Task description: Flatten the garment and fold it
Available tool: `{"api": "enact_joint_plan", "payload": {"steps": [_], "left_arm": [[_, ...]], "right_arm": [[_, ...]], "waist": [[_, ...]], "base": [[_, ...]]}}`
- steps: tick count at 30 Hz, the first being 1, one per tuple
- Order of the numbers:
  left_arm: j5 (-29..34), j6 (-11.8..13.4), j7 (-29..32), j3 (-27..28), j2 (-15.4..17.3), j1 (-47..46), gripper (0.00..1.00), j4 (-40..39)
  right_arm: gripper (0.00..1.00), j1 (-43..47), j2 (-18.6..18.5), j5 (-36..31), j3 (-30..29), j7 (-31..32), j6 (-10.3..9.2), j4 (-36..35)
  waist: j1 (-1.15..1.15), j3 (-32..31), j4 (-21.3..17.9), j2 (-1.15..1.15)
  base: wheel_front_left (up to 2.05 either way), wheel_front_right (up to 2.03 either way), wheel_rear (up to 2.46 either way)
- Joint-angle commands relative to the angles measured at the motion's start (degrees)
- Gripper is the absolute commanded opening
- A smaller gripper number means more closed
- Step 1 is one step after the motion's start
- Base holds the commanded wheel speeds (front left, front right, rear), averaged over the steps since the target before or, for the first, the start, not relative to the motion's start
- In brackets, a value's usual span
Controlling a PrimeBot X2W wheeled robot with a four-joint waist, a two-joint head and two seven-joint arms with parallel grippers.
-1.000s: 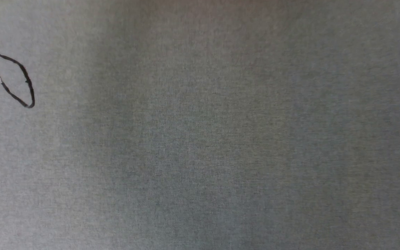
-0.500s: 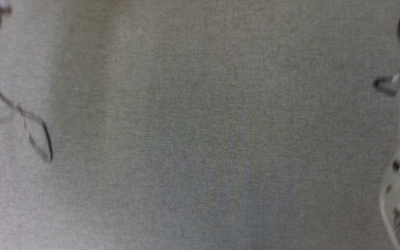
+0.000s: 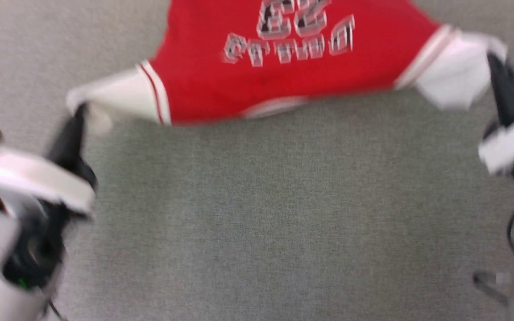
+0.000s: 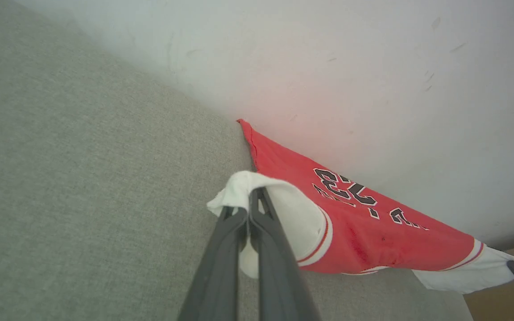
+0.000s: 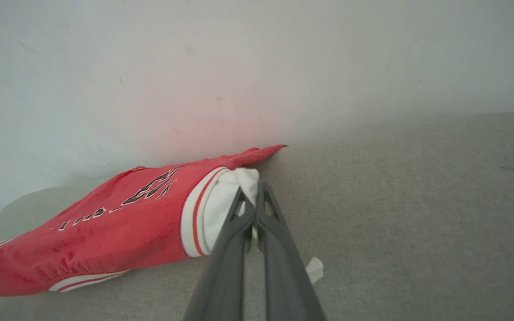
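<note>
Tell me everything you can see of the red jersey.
The jersey is red, thin knit-looking cloth, with white short sleeves, red-white striped trim and black, white-edged lettering and number. It is stretched wide, print up, over the grey surface, its far edge by the white wall. The left end effector and right end effector each pinch one sleeve.

Right gripper (image 5: 252, 191) pinches the garment (image 5: 118, 223) (at its white sleeve (image 5: 216, 209))

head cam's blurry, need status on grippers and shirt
Left gripper and right gripper shut on the garment, a white sleeve each. Stretched between them, print up. Wall right behind its far edge.
</note>
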Motion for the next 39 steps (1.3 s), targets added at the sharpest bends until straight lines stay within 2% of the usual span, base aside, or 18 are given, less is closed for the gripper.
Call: {"api": "enact_joint_plan", "payload": {"steps": [1, 7, 14, 21, 29, 34, 39], "left_arm": [[0.62, 0.66, -0.82, -0.49, -0.18, 2.45, 0.0, -0.77], [2.11, 3.95, -3.15, -3.51, -0.5, 13.49, 0.0, -4.01], [0.33, 5.57, -3.7, -3.42, 1.68, 23.49, 0.0, -8.79], [-1.54, 5.66, -1.53, -4.86, 4.79, 31.44, 0.0, -13.3], [-3.62, 5.72, -2.09, -4.56, 8.08, 40.95, 0.0, -19.19], [-4.21, 5.67, -2.68, -4.1, 8.64, 43.17, 0.0, -20.96], [-3.76, 4.77, -2.67, -4.29, 7.68, 41.07, 0.0, -20.75]], "right_arm": [[0.0, 2.54, -0.07, 1.26, -0.56, -0.39, -0.03, -0.94], [0.0, 15.54, -0.07, 6.2, -2.94, -2.71, -0.03, -2.74], [0.0, 28.32, -0.07, 11.76, -4.15, -3.93, -0.03, -3.94], [0.0, 36.52, -0.07, 14.66, -4.27, -3.94, -0.03, -4.99], [0.0, 44.2, -0.07, 17.47, -5.35, -3.05, -0.03, -7.76], [0.0, 47.0, -0.07, 18.45, -5.11, -2.93, -0.03, -7.66], [0.0, 46.67, -0.07, 17.81, -3.71, -3.45, -0.03, -6.39]], "waist": [[0.02, -4.48, 0.29, 0.0], [0.02, -9.06, 0.66, 0.0], [0.02, -14.16, 0.73, 0.0], [0.02, -18.88, 0.17, 0.0], [0.02, -22.78, -0.86, 0.0], [0.02, -22.88, -1.11, 0.0], [0.02, -21.48, -1.1, 0.0]], "base": [[0.0, 0.0, 0.0], [0.0, 0.0, 0.0], [0.0, 0.0, 0.0], [0.0, 0.0, 0.0], [0.0, 0.0, 0.0], [0.0, 0.0, 0.0], [0.0, 0.0, 0.0]]}}
